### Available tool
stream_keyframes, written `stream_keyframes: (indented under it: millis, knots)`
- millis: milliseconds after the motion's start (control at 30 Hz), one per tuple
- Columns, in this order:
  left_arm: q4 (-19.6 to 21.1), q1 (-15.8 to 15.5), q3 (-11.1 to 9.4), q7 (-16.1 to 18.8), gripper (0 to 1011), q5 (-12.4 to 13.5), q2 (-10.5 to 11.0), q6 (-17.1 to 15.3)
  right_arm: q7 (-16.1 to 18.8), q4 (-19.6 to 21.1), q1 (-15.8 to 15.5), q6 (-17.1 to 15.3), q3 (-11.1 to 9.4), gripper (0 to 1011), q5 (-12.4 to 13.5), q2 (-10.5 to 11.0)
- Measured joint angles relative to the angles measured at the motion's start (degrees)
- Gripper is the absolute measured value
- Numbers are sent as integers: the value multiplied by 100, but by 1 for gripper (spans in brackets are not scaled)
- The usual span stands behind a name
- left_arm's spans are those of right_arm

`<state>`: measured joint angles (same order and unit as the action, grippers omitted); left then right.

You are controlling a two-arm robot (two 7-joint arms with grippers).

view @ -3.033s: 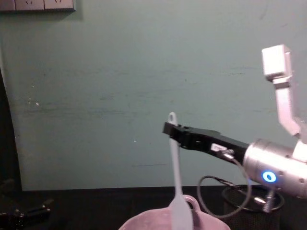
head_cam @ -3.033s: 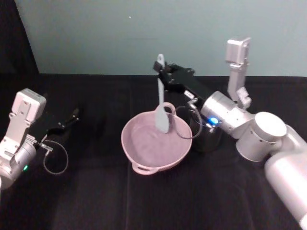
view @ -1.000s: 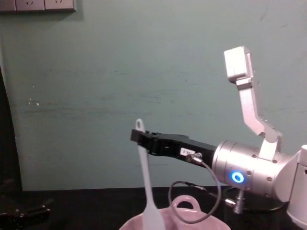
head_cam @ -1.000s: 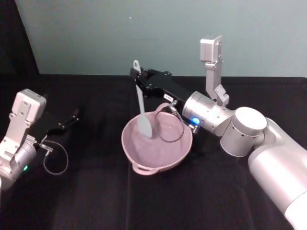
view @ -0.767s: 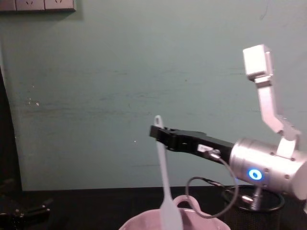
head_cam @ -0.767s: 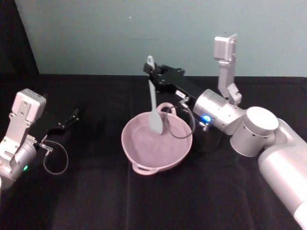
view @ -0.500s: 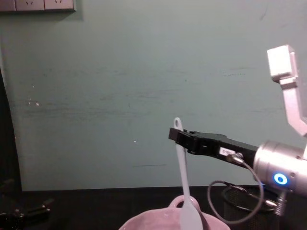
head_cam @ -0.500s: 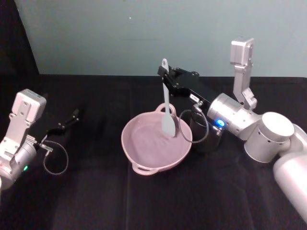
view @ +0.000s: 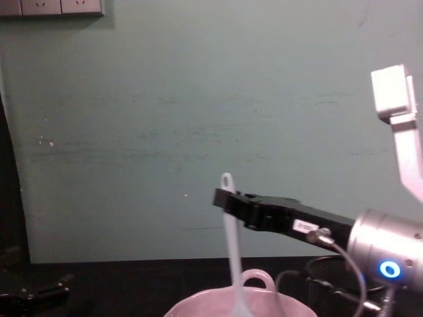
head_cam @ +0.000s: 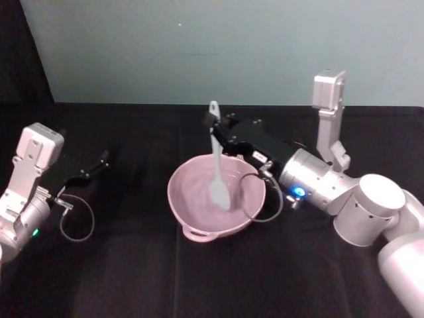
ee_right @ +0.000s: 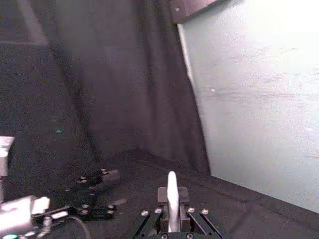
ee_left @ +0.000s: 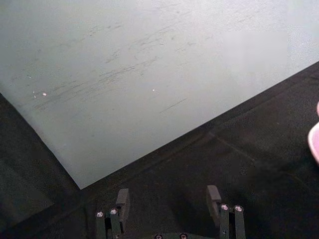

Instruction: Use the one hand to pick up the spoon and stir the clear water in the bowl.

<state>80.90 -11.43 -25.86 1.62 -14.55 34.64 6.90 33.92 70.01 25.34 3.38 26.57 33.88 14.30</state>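
The right gripper (head_cam: 215,124) is closed on the spoon (head_cam: 217,165), near the top of its handle. The spoon hangs almost upright below it, with the flat head down inside the pink bowl (head_cam: 189,193) on the table (head_cam: 132,265). The writing on the gripper's white label (view: 304,226) cannot be read. The left gripper (head_cam: 99,162) lies open, well apart to the left.

We see a black cloth (head_cam: 132,265) covering the table and running back to a pale teal wall (head_cam: 165,46). A dark curtain (head_cam: 16,53) hangs at the wall's left end. High on the wall at the left we make out white sockets (view: 53,6). Low on the right stands a black wire-mesh cup (view: 334,272), partly hidden.
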Motion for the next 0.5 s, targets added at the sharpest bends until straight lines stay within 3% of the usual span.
stream_keyframes:
  millis: [200,500]
  knots:
    - [0,0,0,0,1011,0,0,0,83,-24,59,9,205,126,6,-148]
    - [0,0,0,0,1011,0,0,0,175,-633,452,197,383,126,-6,-515]
